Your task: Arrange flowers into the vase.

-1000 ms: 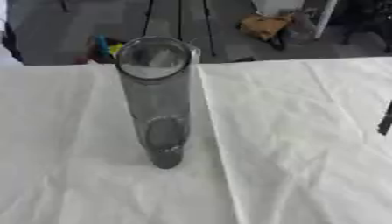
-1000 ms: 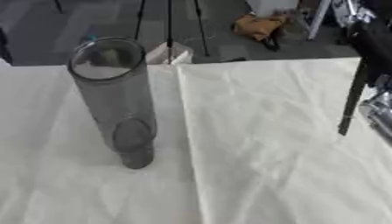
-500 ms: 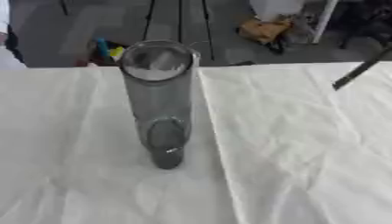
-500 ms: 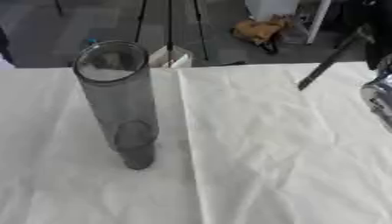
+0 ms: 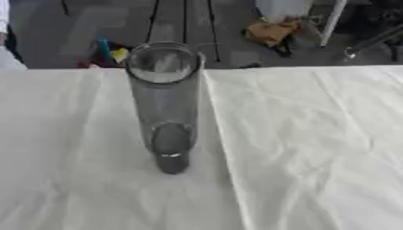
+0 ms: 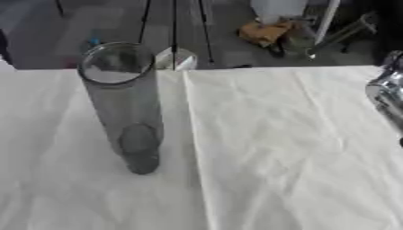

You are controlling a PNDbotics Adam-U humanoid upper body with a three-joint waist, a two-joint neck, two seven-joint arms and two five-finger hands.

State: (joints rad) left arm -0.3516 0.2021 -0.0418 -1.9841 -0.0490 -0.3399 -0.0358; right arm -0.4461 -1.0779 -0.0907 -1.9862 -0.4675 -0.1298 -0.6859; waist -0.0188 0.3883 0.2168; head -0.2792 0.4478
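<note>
I see the table (image 5: pixel 315 148) filling most of the view, covered by a creased white cloth (image 6: pixel 275 157) with a fold line running front to back just right of the vase. The vase (image 5: pixel 165 103) is a tall clear smoky-grey glass cylinder, standing upright left of centre on the cloth, mouth open, nothing visible inside. At the right edge of the right eye view a silver part of my right arm (image 6: pixel 387 96) sticks in above the cloth, well apart from the vase. A thin dark rod (image 6: pixel 340 37) slants across the upper right, past the table's far edge. Hands: neither shows, so I can't tell their state. No flowers in view.
</note>
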